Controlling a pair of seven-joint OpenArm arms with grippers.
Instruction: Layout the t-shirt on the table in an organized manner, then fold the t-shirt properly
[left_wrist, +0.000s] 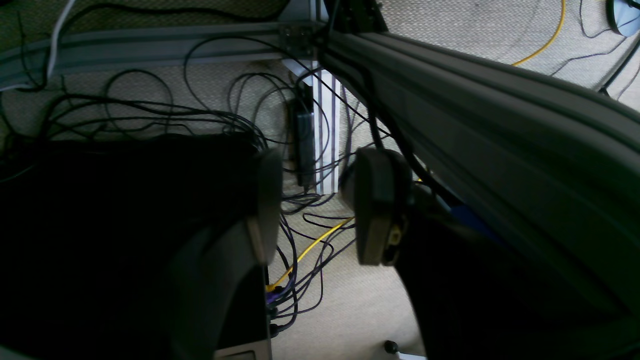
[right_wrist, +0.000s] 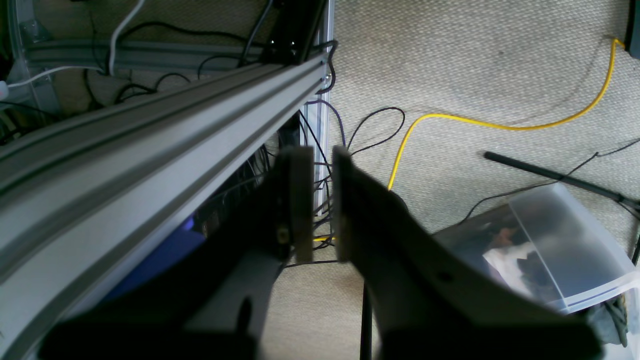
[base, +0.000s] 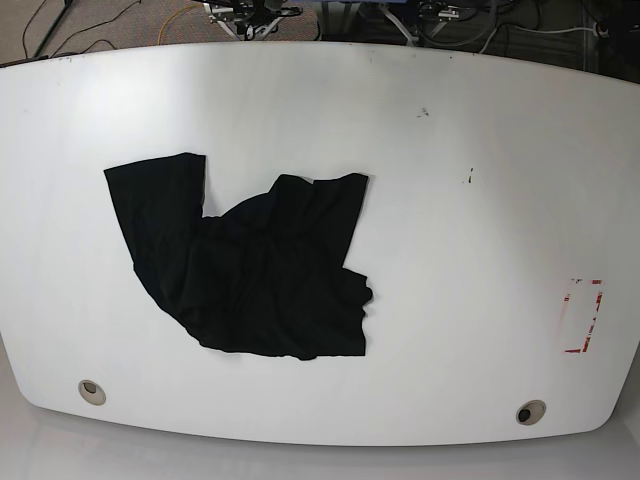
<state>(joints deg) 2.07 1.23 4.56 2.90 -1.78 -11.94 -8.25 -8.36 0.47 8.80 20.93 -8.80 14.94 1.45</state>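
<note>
A black t-shirt lies crumpled on the left half of the white table, one sleeve sticking out to the upper left. Both arms show small at the top edge of the base view. In the left wrist view my left gripper hangs over the carpeted floor beside the table, open with nothing between its fingers. My right gripper is also off the table above the floor. Its fingers are drawn almost together, shut on nothing.
Grey aluminium frame rails run close past both grippers. Tangled black cables and a yellow cable lie on the carpet. A clear plastic bin stands there too. The table has two grommet holes and a red-outlined mark.
</note>
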